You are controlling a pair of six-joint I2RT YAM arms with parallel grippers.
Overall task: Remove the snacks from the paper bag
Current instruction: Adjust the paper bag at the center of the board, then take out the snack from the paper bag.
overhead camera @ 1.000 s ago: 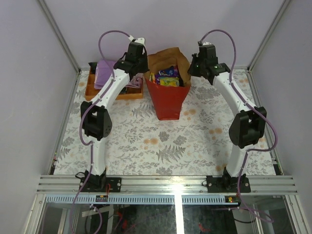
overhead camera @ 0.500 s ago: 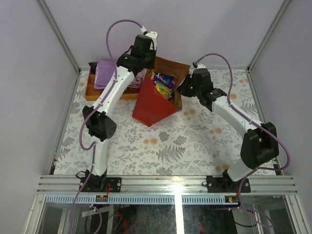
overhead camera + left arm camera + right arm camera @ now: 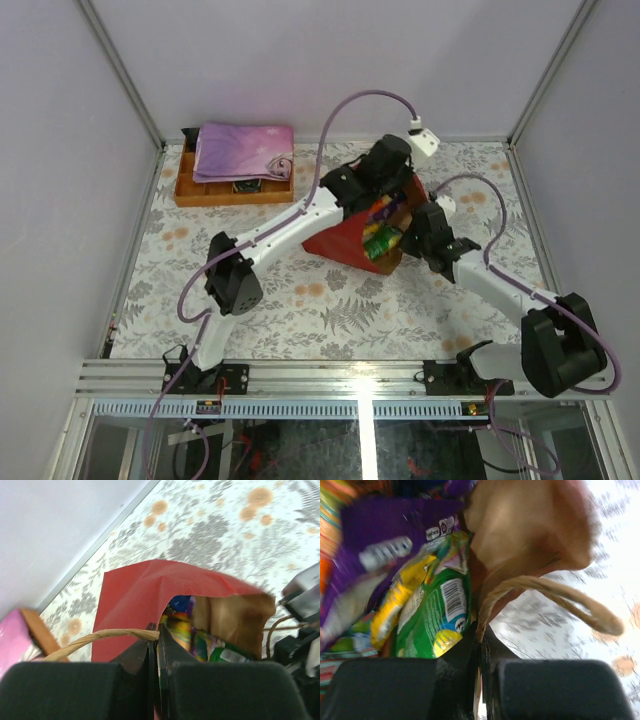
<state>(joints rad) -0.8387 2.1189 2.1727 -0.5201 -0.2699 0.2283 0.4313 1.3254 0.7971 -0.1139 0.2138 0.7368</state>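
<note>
- Gripping the rim of the paper bag [image 3: 132, 592], the left pincer [image 3: 157, 630] is clenched tight on the paper edge. A thin loop handle [image 3: 95, 639] curves away just to its left.
- The right pincer [image 3: 479, 632] is also clenched on the bag's rim, right where a second loop handle [image 3: 560, 597] is attached. That handle arcs off to the pincer's right.
- From above, the bag is tipped far over above the floral table [image 3: 300, 290], held between the two pincers. Its red outside faces up, and the brown inside shows at the mouth.
- It is not clear whether the bag's base touches the table.
- All the snacks [image 3: 382, 235] are inside the bag, crowded at its mouth between the two pincers.
- Just left of the right pincer's tips is a green packet [image 3: 440, 617] with a barcode, and a yellow packet [image 3: 395, 607] lies beside that. A purple packet [image 3: 375, 530] lies farther in.
- Well away to the left of the left pincer, a wooden box [image 3: 185, 190] holds a folded purple cloth [image 3: 245, 150].
</note>
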